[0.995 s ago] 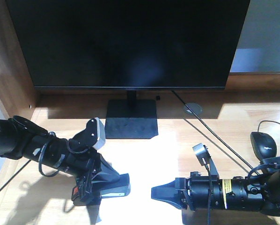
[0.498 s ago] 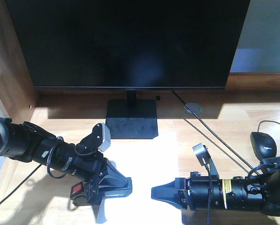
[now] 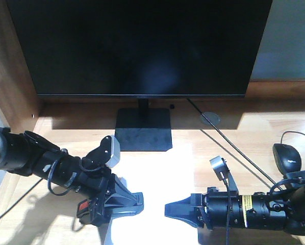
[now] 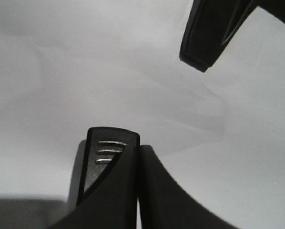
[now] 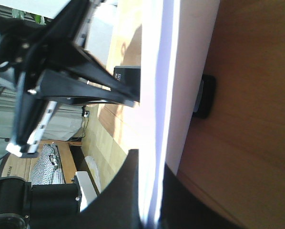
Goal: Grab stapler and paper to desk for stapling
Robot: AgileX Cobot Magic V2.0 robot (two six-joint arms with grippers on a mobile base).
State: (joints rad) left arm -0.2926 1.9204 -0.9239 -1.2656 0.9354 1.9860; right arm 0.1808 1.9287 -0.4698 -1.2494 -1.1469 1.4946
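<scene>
1. Desk (image 3: 234,132): light wood plank top with a darker wooden panel along the left side. It bears every item below.

2. Monitor (image 3: 142,46): large, with a dark screen, standing at the far side on a flat black stand (image 3: 143,130). A thin black cable runs from behind it toward the near right. A round grommet (image 3: 210,119) is set in the desk just right of the stand.

3. Paper (image 3: 157,178): white sheets lying on the desk near of the stand, in bright sun, between the two arms. In the right wrist view the stack (image 5: 173,71) shows edge-on, with its near right edge raised off the wood.

4. Right gripper (image 3: 175,210): near side, pointing left. In its own wrist view the two dark fingers (image 5: 128,191) are clamped onto the edge of the paper, one on each face.

5. Left gripper (image 3: 129,198): near left, pointing right, with its tips over the paper. In its wrist view the fingers (image 4: 111,157) are pressed flat together with nothing seen between the tips, and the stapler's black, ridged end lies just left of them, with white sheet around. The right gripper's tip shows at the upper right of that view.

6. Stapler (image 3: 83,208): an orange-red patch and some black body show beneath the left gripper's housing at the left edge of the paper, and its front end shows over the paper by that gripper's fingertips. The rest is hidden, and I cannot tell whether the arm touches it.

7. Mouse (image 3: 287,155): black and corded, at the far right of the desk, well apart from the paper.
</scene>
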